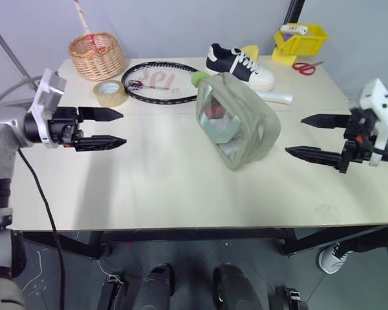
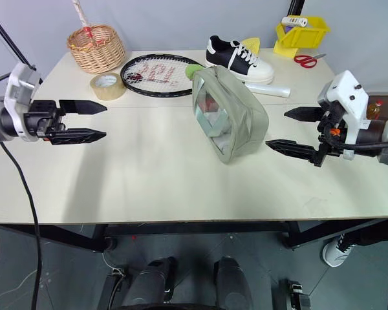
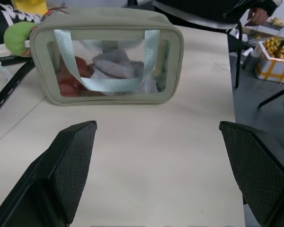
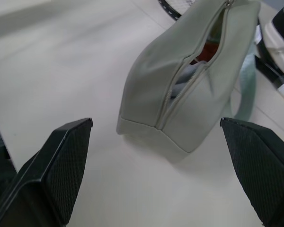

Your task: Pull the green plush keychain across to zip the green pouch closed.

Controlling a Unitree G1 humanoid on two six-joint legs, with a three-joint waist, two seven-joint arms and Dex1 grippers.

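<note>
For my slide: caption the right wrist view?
Open right gripper facing the green pouch, its zipper still gaping.

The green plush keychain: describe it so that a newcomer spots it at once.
On the table, find the green pouch standing in the middle. At its far end, beside the racket, sits the green plush keychain: the one bright lime, fuzzy thing there.

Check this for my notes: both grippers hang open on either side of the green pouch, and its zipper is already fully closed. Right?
Not quite. The left gripper and right gripper do hang open either side of the green pouch, but its zipper is not closed: the right wrist view shows it gaping, with the contents visible through the gap. The green plush keychain sits at the pouch's far end.
</note>
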